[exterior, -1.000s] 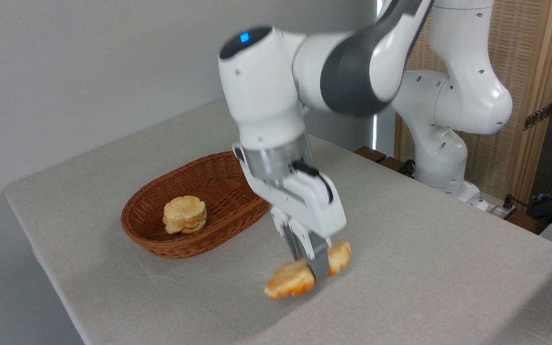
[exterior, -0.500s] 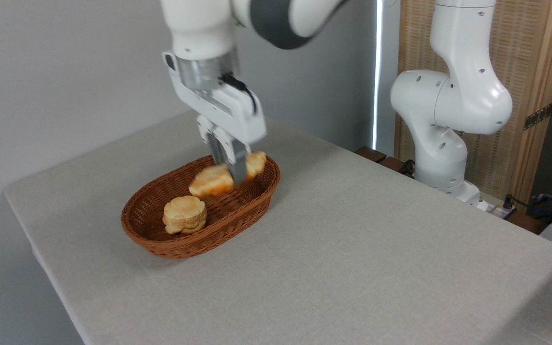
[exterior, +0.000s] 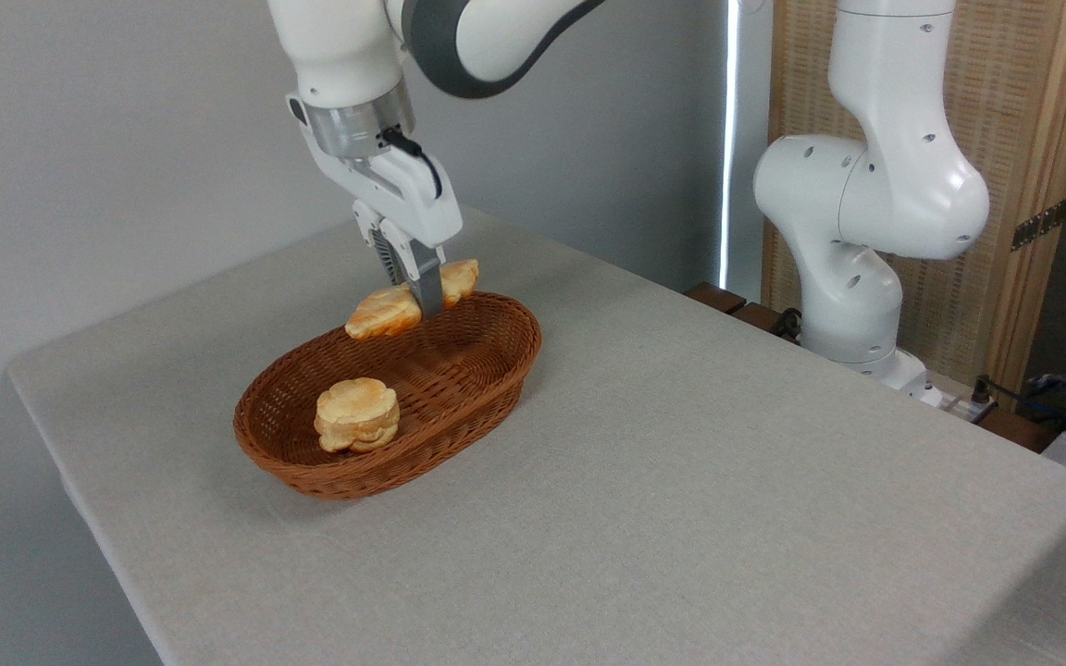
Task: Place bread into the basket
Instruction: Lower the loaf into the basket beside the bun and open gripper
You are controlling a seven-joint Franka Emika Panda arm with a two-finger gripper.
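Tablecloth, pale grey and bare, fills the near part of the view in front of the basket. Inside the basket, toward its near-left end, sits a small round stacked bun. Over the basket's far rim hangs the bread, clear of the wicker and tilted, its left end lower than its right. The gripper is clamped across the loaf's middle, fingers pointing down from the white arm above. Beyond the basket to the right stands the arm's base, with a woven screen behind it.
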